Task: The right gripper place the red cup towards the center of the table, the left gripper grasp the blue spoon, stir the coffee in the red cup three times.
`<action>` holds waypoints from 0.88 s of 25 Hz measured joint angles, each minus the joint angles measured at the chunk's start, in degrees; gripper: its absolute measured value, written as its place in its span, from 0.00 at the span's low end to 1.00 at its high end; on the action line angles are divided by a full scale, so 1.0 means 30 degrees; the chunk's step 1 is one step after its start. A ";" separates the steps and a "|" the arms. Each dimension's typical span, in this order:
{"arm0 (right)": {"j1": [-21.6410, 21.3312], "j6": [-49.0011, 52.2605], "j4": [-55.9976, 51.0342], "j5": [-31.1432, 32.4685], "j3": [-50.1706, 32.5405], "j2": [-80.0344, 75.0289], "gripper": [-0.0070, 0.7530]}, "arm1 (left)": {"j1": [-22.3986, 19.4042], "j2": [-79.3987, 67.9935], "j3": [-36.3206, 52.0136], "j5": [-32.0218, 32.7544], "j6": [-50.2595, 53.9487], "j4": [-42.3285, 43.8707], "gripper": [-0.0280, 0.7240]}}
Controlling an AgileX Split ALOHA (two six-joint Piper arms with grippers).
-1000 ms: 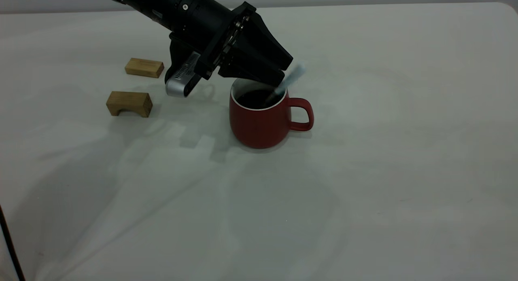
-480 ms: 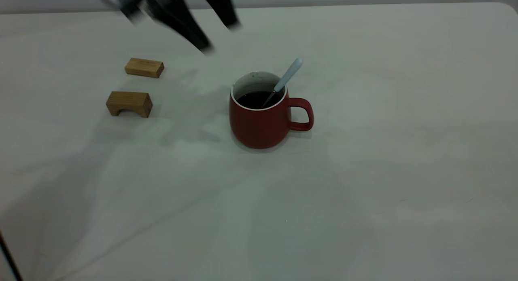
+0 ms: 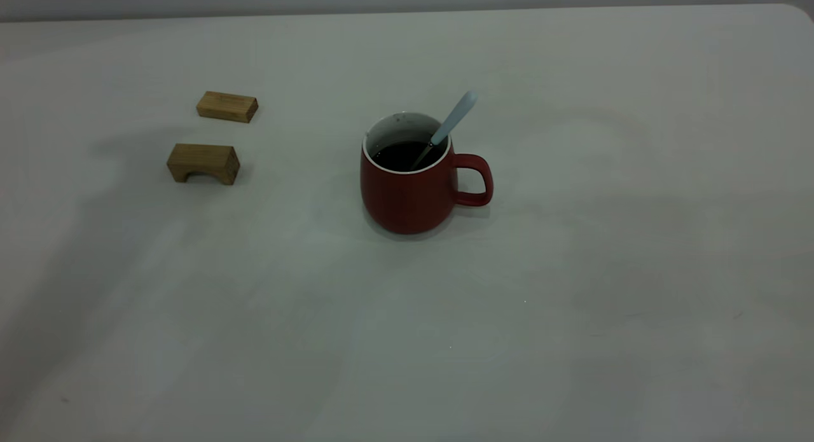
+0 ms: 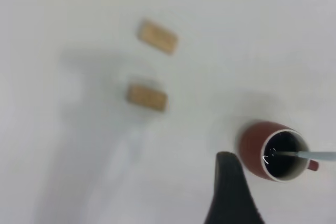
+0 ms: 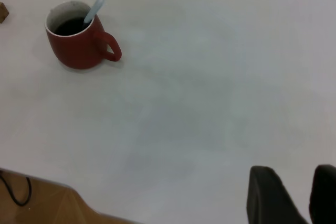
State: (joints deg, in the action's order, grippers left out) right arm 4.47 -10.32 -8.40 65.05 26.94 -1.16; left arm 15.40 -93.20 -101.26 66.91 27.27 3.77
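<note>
The red cup [image 3: 407, 197] stands upright near the middle of the table [image 3: 572, 270], its handle toward the right. Dark coffee [image 3: 399, 156] fills it. The blue spoon [image 3: 453, 117] leans in the cup against the rim on the handle side, held by nothing. Neither arm shows in the exterior view. In the left wrist view, one finger [image 4: 229, 187] of my left gripper hangs high above the table beside the cup [image 4: 254, 148] and spoon [image 4: 315, 156]; the other finger is out of frame. My right gripper [image 5: 300, 174] is open and empty, far from the cup [image 5: 79, 51].
Two tan wooden blocks lie left of the cup: a flat one [image 3: 227, 106] farther back and an arched one [image 3: 203, 163] nearer. The right wrist view shows the table's near edge [image 5: 63, 184] with a black cable [image 5: 16, 192] below it.
My left gripper let go of the spoon and pulled up and back to the left, out of the exterior view. The spoon stays leaning in the cup. The cup has not moved.
</note>
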 joint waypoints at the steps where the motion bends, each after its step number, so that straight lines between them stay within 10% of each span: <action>1: 0.0000 0.0000 0.0000 0.0000 0.0000 0.0000 0.32 | 0.0000 0.0949 0.0387 0.0000 -0.0752 0.0192 0.77; 16: 0.0000 0.0000 0.0000 0.0000 0.0000 0.0000 0.32 | -0.0143 1.4230 1.3773 0.0000 -0.5718 0.1135 0.77; 22: 0.0000 0.0000 0.0000 0.0000 0.0000 0.0000 0.32 | -0.3771 2.0241 1.9181 0.0000 -0.6448 0.0856 0.77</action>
State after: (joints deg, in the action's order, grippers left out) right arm 4.47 -10.32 -8.40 65.05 26.94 -1.16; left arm 4.09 -32.47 -43.72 66.91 7.92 6.34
